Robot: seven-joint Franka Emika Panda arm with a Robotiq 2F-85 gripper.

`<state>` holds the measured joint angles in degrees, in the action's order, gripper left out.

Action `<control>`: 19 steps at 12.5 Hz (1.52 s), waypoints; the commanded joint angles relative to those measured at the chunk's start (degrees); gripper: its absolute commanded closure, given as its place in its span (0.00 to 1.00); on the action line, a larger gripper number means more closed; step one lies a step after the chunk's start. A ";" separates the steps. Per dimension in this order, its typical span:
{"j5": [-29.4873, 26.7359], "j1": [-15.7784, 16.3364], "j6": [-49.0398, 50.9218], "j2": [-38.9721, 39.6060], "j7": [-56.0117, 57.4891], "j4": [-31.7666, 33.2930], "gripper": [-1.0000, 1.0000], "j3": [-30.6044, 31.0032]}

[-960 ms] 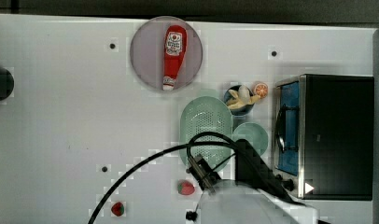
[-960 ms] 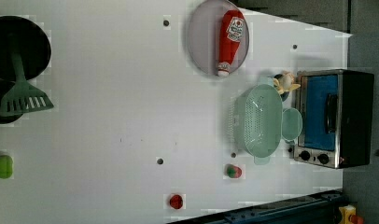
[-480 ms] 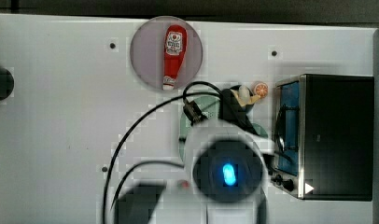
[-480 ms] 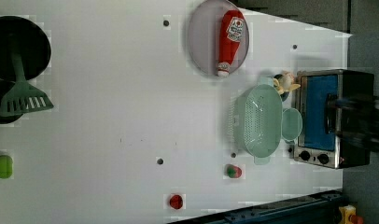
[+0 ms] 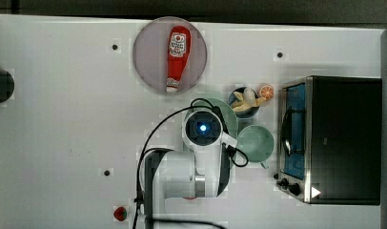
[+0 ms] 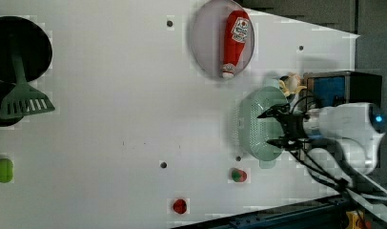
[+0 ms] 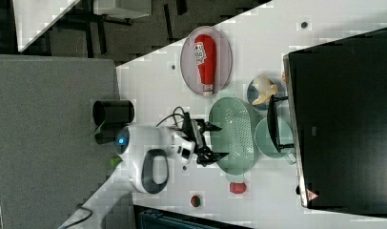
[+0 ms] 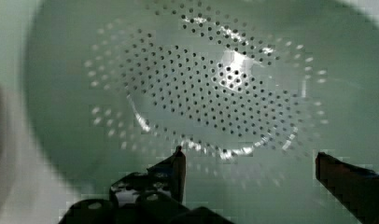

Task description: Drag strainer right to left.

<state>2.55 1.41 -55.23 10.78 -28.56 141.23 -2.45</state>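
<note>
Black two-finger gripper (image 6: 276,129), jaws spread wide and empty, hangs directly over the pale mint-green perforated oval plastic strainer (image 6: 259,125), which sits beside the black toaster oven (image 5: 341,138) on the top view's right.

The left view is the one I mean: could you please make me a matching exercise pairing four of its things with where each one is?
Things:
1. ketchup bottle
2. green spatula
3. hand
4. mint cup

Places:
A. open, over the strainer
B. lying on the round grey plate
C. between the strainer and the toaster oven
D. across the black pan, at the left view's left

Pairs: 1-B, 2-D, 3-A, 4-C
</note>
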 commanded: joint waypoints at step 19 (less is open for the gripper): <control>-6.79 8.68 -13.62 11.39 -15.36 -2.03 0.00 4.57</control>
<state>-3.97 9.18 -70.39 22.30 -40.85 141.11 0.36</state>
